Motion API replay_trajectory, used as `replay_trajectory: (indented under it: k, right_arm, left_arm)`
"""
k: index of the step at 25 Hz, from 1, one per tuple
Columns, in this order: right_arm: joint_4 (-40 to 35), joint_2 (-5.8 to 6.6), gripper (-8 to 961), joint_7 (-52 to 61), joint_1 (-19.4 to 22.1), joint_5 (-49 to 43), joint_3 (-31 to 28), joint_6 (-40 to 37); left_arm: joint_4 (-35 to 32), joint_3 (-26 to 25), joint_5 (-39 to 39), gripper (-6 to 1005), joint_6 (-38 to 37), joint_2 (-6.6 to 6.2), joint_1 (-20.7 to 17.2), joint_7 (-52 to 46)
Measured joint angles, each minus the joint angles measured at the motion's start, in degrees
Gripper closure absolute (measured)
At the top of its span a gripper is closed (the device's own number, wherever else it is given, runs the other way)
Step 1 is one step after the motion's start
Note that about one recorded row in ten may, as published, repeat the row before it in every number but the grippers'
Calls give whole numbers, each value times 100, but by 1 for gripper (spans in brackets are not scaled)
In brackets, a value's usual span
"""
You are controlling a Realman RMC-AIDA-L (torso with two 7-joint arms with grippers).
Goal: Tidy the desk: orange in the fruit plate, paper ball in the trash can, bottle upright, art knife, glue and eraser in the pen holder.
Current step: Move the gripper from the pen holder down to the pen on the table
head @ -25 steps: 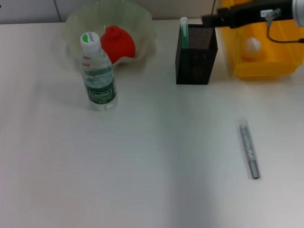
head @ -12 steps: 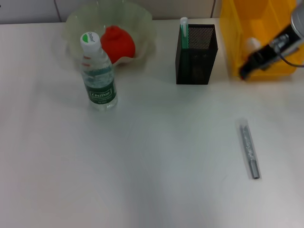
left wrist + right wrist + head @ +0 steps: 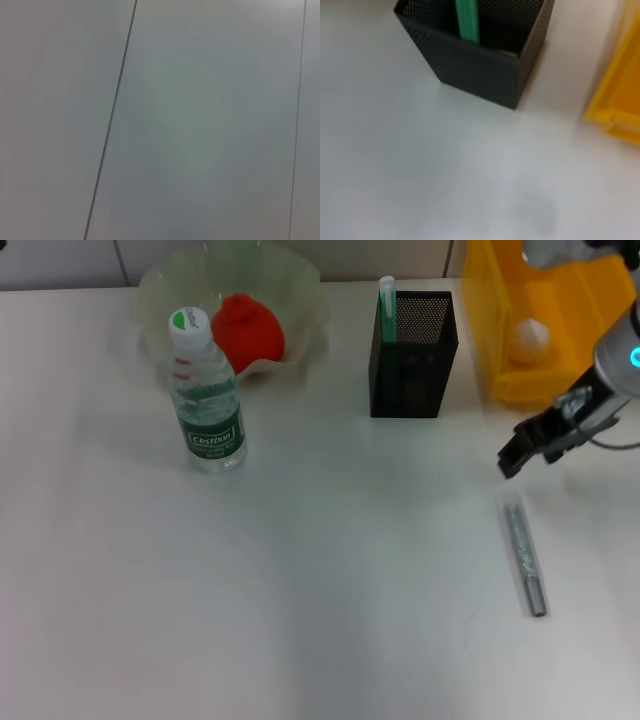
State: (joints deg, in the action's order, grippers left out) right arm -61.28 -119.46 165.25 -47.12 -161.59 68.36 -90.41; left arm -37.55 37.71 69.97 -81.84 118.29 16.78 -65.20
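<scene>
In the head view the right gripper (image 3: 512, 462) hangs at the right edge of the frame, just above the upper end of the art knife (image 3: 524, 553), a slim grey stick lying on the white desk (image 3: 320, 620) at lower right; whether its jaws stand open or closed cannot be told, and nothing seems to be held. At upper left the orange (image 3: 248, 332) sits in the fruit plate (image 3: 300, 285), with the bottle (image 3: 205, 395) standing upright just in front. The pen holder (image 3: 413, 355) stands at upper centre with a green-and-white stick, probably the glue (image 3: 387, 305), poking out of it, and the paper ball (image 3: 530, 335) lies in the trash can (image 3: 560, 380) at upper right. No eraser shows. The left wrist view shows only a blank panelled surface; the left gripper is out of sight. The right wrist view shows the pen holder (image 3: 475, 55) at the top of the frame, the glue (image 3: 467, 20) inside, and a corner of the trash can (image 3: 615, 110) at right. The knife appears to be what remains: thin and flat on the desk, it could slip or roll aside if gripped off-centre, and a tilted release might catch the holder's rim or tip the holder.
</scene>
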Motion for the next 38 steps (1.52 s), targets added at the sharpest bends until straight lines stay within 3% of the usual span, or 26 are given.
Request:
replay_trajectory:
  k: [25,27,38]
  right_arm:
    - [793,3,390,-86,3,187,28,470]
    - [841,3,445,-105,-8,217,28,496]
    - [1201,16,501,-183,-85,304,28,720]
  left_arm:
    - [38,-17,-9,289,9,-8,40,123]
    - [38,-21,-11,289,4,-8,38,136]
    - [38,-49,-11,289,-18,-9,18,156]
